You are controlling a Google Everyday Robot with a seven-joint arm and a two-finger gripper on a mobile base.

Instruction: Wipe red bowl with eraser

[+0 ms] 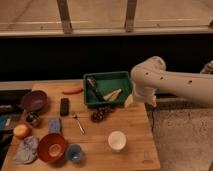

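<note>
Red bowl [52, 147]: upright and mouth up near the front-left corner of the surface [135, 131], with a crumpled cloth [26, 149] toward the left edge and a small blue cup [74, 153] just beside it on the other side.
Eraser [64, 106]: lies flat in the back-left part of the surface, touching nothing. A purple bowl [34, 100] is toward the left edge, and a blue sponge [54, 124] lies between the eraser and the red bowl.
Gripper [131, 102]: at the right end of the green tray [90, 80], well apart from the eraser, with its jaws spread wide and nothing in them.
Step in hand: probably the reach for the eraser. It would go best coming down from above with the jaws across the short side, keeping clear of the similarly shaped sponge and the fork [78, 123] nearby.
Hard to make out: the arm [165, 80] covers most of the gripper and runs off the right side of the view. I cannot identify the tray's contents or the dark clump [98, 115] in front of the tray.
</note>
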